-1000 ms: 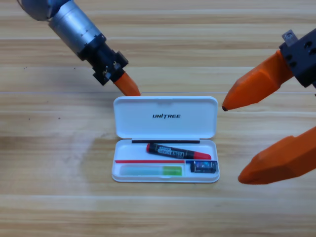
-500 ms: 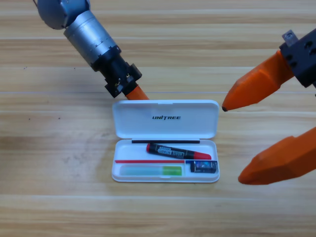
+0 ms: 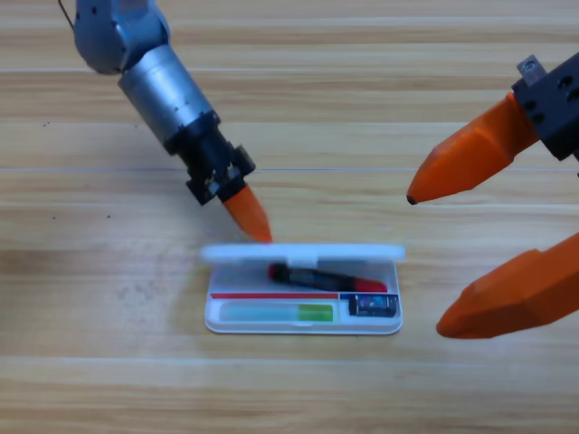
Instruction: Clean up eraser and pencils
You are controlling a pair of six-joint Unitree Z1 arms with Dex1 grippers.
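The white case [image 3: 303, 329] lies at the table's middle with its lid [image 3: 344, 252] tipped up, showing almost edge-on over the tray. Inside the tray lie the black pencil with red ends [image 3: 317, 277], the pale pencil with a lime-green end [image 3: 280, 312] and the dark eraser [image 3: 373, 306] at the lower right. My left gripper [image 3: 251, 219] comes down from the upper left, shut, its orange tip touching the lid's left end from behind. My right gripper [image 3: 425, 262] waits at the right edge, open and holding nothing.
Bare wooden table [image 3: 109, 362] surrounds the case on all sides. The left arm's grey body [image 3: 163, 86] slants across the upper left. The right gripper's large orange jaws fill the right edge beside the case.
The left gripper has moved down and right against the lid. The lid has swung from lying flat open to standing nearly upright over the tray. The right arm has not moved.
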